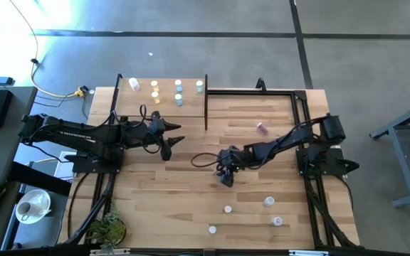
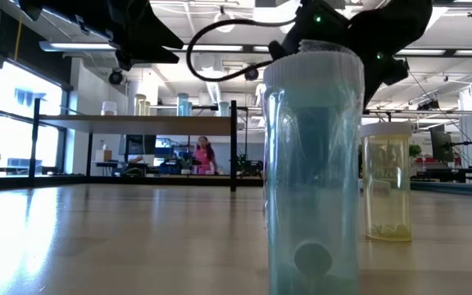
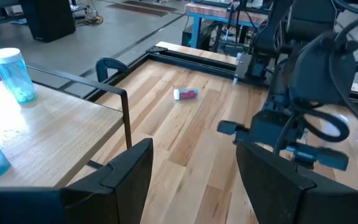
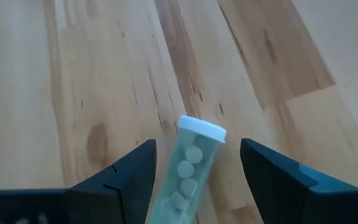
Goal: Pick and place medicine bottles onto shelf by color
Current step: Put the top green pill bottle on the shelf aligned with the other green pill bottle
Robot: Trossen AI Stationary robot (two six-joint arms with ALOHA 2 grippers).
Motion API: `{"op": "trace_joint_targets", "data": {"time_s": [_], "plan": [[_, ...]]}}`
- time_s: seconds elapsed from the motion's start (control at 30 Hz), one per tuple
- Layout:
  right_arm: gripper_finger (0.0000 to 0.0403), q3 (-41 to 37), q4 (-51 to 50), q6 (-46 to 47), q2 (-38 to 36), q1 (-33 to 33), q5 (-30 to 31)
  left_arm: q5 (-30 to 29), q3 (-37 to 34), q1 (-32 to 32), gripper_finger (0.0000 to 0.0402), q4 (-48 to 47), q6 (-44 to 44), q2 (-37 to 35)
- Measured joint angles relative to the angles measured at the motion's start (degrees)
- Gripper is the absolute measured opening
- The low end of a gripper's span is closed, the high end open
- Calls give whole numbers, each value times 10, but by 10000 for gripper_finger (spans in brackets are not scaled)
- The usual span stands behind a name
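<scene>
One green bottle (image 4: 189, 163) lies between the open right hand (image 4: 196, 180) fingers, its long axis running forward, cap outward.

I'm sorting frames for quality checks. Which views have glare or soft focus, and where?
High view: strong glare washes out the floor at the upper left corner. Low view: the blue bottle looms close to the lens, its surface soft and hazy; the windows at the left are blown out. Right wrist view: the green bottle between the open right gripper looks slightly blurred, the wood grain behind it soft.
</scene>
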Motion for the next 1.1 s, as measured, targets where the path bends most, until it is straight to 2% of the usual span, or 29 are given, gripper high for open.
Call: {"op": "trace_joint_targets", "data": {"time_s": [0.27,0.87,1.1], "plan": [[214,1,4,10,11,0,-3,0,0,0,220,0,0,0],[101,45,-67,5,12,-1,-13,0,0,0,220,0,0,0],[89,45,-67,-3,12,-1,-11,0,0,0,220,-1,0,0]]}}
